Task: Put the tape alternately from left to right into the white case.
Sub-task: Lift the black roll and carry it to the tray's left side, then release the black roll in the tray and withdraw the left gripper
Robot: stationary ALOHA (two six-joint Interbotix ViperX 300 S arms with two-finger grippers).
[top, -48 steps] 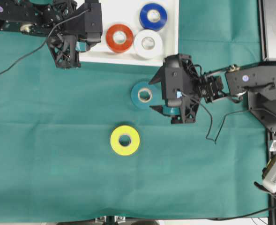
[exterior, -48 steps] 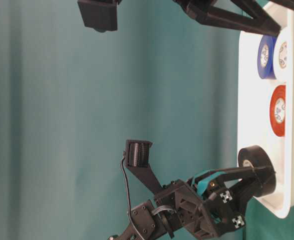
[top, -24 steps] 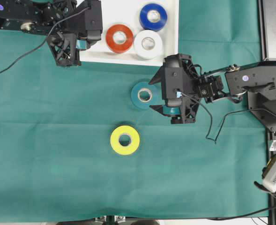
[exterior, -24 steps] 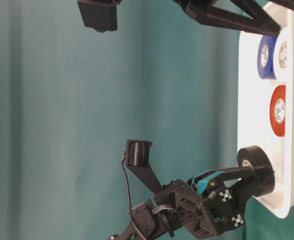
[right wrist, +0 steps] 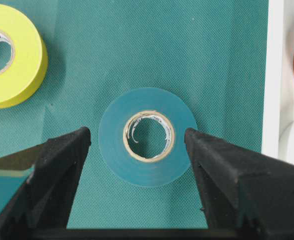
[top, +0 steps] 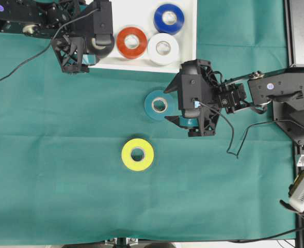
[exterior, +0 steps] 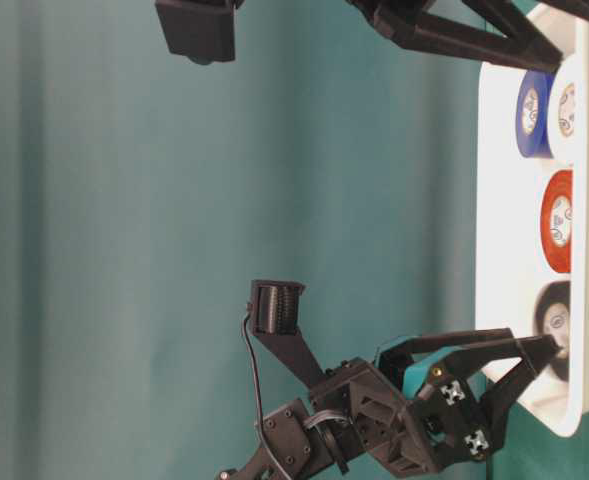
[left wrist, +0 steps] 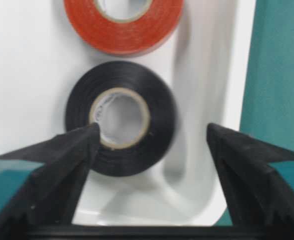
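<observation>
Glossy black tape roll point(left wrist: 121, 118) flat in smooth white case point(left wrist: 214, 150), both grippers' fingers apart.

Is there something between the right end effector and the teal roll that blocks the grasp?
Nothing visible. The right end effector is open, its fingers on either side of the teal roll, which lies flat on the cloth, apart from the yellow roll.

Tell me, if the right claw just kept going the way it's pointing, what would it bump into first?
Most likely the teal roll: the right gripper points down at it with open jaws either side, so the fingertips may meet the green cloth beside it.
</observation>
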